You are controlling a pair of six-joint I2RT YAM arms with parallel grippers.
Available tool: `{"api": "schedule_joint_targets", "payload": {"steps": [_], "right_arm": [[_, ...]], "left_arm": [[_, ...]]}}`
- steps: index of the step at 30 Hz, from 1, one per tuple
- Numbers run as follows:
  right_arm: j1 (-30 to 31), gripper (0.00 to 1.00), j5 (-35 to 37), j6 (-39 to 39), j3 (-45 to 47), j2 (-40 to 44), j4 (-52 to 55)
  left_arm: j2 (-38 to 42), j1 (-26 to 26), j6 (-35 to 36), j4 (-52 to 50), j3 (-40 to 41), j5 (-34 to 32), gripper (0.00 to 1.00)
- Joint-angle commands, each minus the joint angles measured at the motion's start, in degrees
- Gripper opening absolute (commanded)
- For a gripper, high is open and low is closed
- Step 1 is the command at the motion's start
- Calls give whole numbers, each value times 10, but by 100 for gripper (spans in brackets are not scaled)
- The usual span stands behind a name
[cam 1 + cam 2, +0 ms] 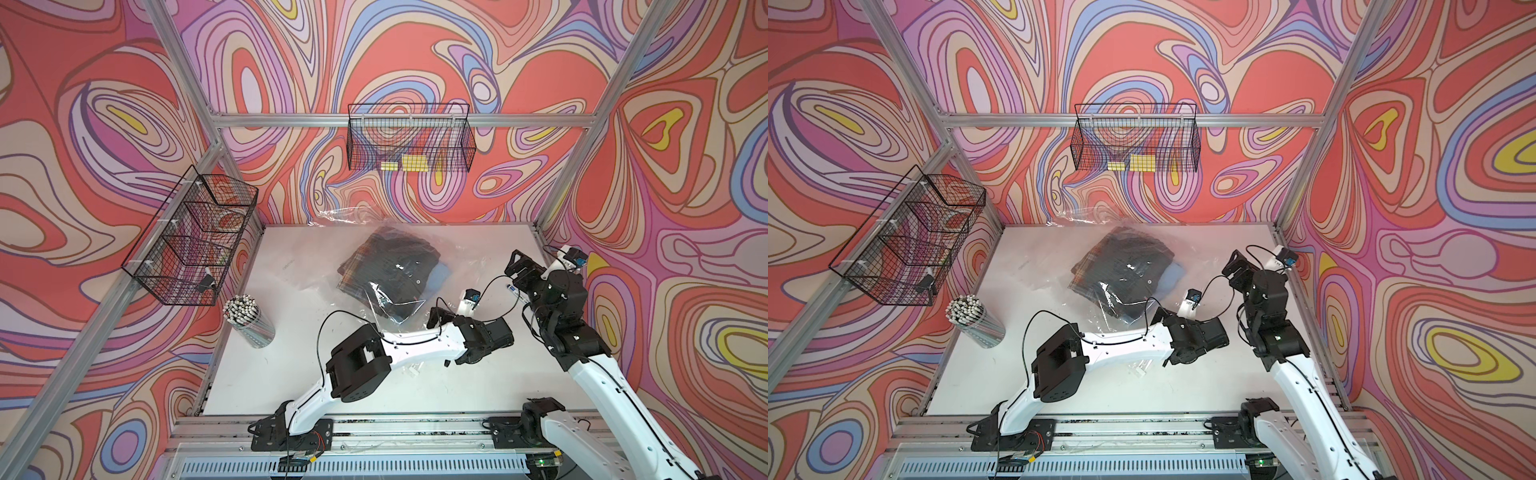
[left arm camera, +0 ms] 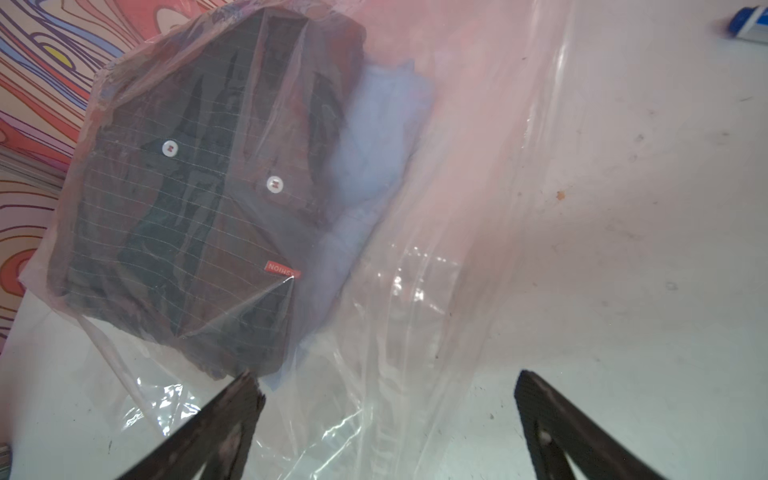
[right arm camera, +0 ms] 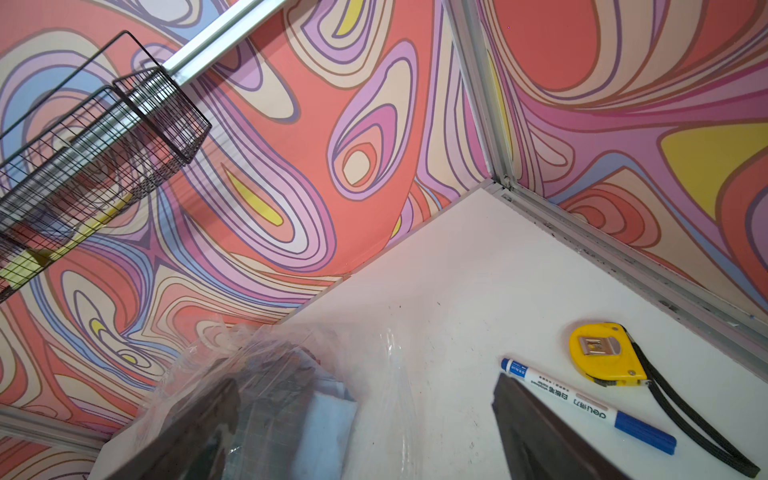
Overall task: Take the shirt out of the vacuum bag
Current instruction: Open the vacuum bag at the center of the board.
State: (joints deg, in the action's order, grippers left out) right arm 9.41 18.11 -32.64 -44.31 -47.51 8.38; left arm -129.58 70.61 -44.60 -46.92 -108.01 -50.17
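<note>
The vacuum bag (image 1: 457,259) lies crumpled across the middle of the white table, in both top views (image 1: 1187,257). Inside it is the shirt (image 1: 386,266), folded, dark plaid with white buttons (image 2: 187,208), with a light blue cloth (image 2: 374,145) beside it. My left gripper (image 1: 438,318) is at the bag's near edge. Its jaws stand wide open over loose plastic (image 2: 386,374), one fingertip by the shirt's corner. My right gripper (image 1: 517,266) hovers at the bag's right side, open (image 3: 368,380). One of its fingers (image 3: 208,415) shows in front of the plastic film.
A blue-capped marker (image 3: 582,405) and a yellow tape measure (image 3: 606,353) lie below the right gripper, near the right rail. A cup of pencils (image 1: 247,320) stands at the table's left edge. Wire baskets hang on the left wall (image 1: 195,237) and back wall (image 1: 409,139).
</note>
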Motion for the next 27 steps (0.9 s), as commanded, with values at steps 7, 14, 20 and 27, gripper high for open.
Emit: {"api": "schedule_joint_targets", "payload": {"steps": [7, 14, 20, 27], "right_arm": [[-1, 98, -45, 8, -13, 31, 20], [-1, 98, -64, 2, -11, 45, 25], [-1, 98, -92, -15, -12, 50, 47], [-1, 98, -143, -69, -14, 70, 94]], "left_arm": [[-33, -46, 74, 60, -12, -82, 89], [-42, -56, 113, 86, -27, -78, 46], [-4, -58, 103, 59, -27, -67, 36], [84, -58, 114, 28, -33, -60, 0]]}}
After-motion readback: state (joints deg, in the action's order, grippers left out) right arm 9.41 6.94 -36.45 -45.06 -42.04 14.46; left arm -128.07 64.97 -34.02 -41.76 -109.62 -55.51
